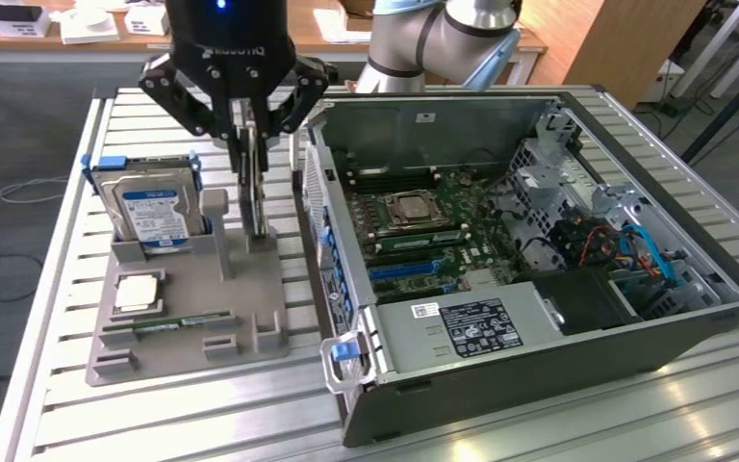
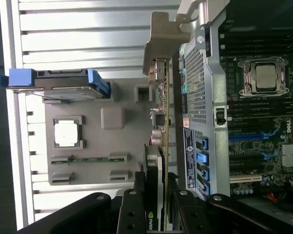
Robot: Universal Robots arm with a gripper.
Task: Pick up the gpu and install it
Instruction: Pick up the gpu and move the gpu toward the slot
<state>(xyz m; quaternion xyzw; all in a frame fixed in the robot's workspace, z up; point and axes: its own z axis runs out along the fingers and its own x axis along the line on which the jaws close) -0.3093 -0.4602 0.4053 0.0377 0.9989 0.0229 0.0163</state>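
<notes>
Jaws tight on gpu (image 1: 258, 197) edge, beside case (image 1: 537, 385)

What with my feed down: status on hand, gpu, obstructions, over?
Hand shut on gpu, upright at gray holder. Close beside it: open case.

On the table (image 1: 677, 409), a tray (image 1: 190, 337) lies in the exterior view's left half and a case (image 1: 549, 371) in its right half. On the tray, a drive (image 1: 151, 207) stands upper left, with a CPU (image 1: 136, 292) below it and RAM (image 1: 170, 325) lower still. The gpu (image 1: 255, 188) stands on edge at the tray's upper right, beside the case.
</notes>
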